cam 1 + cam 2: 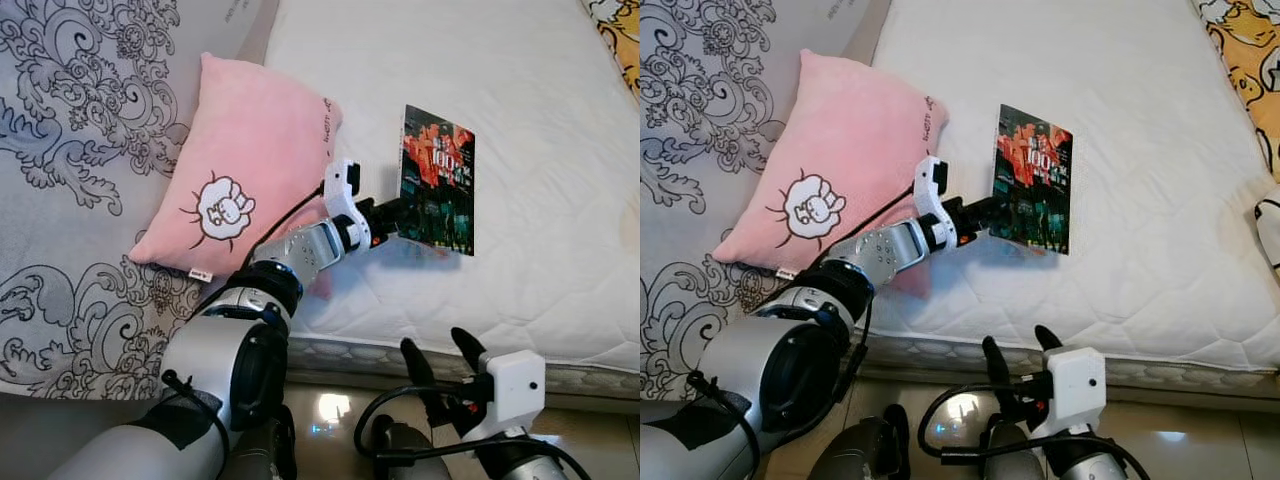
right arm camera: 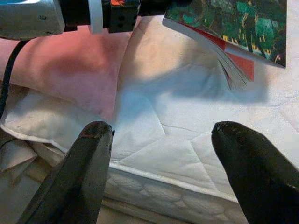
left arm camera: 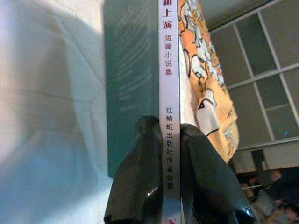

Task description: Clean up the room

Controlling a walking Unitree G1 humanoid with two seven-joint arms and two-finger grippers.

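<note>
Book, red-green cover, white spine, clamped in left tool.

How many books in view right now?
1. The book is held by its spine in the left gripper, lifted off the white mattress beside the pink pillow. Others could lie outside the frame.

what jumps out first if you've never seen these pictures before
The left gripper holds a book by its spine, lifted above the white mattress. Beside it lies a pink pillow with a cartoon sheep. The right gripper hangs open, low at the bed's edge.
</note>
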